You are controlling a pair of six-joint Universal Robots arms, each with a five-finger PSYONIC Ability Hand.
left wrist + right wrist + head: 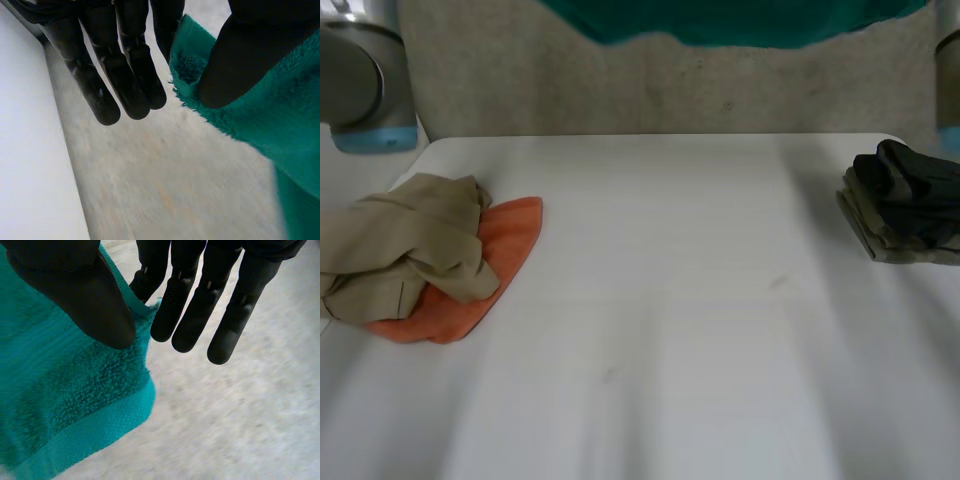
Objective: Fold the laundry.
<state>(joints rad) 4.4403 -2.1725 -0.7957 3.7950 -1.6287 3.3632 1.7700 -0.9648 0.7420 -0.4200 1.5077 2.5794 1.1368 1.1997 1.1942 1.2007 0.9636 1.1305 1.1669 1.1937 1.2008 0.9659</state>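
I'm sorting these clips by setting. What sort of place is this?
Likely a robot lab's laundry-folding bench: a white table, a crumpled beige garment on an orange cloth, a folded dark stack, and a teal towel pinched by the left hand and right hand.

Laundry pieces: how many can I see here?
5: a teal towel held up beyond the table; a beige garment lying on an orange cloth at left; a black piece on an olive one at right. The stack may hide more.
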